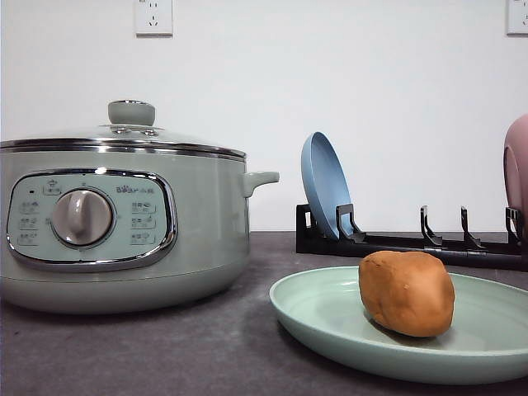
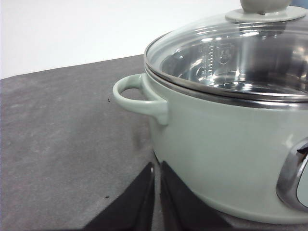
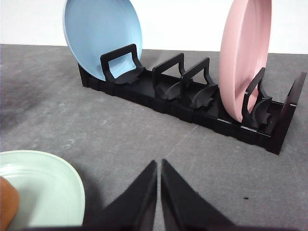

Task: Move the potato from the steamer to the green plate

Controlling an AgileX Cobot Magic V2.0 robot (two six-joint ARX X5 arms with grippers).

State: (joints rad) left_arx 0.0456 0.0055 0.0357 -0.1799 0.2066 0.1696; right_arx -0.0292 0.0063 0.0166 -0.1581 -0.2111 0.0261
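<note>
- Potato (image 1: 406,293) rests on the green plate (image 1: 313,318), toward its middle, on the dark surface (image 1: 165,355).
- Steamer (image 1: 124,223) stands to the plate's left, glass lid (image 2: 231,53) on.
- Behind the plate, a black rack (image 3: 192,103) holds a blue plate (image 3: 98,36) and a pink plate (image 3: 245,53) upright.
- Left pincer (image 2: 156,202) is clenched and empty beside the steamer.
- Right pincer (image 3: 159,197) is clenched and empty near the green plate.

The steamer (image 1: 124,239) had a smooth, pale glazed-looking body, a glossy chrome band around its panel, and a clear glass lid (image 2: 231,53) edged in bright metal. Beside it, the green plate (image 1: 330,318) looked smooth and matt, the potato (image 1: 406,293) dull-skinned, and the table (image 1: 165,355) grainy dark grey.
</note>
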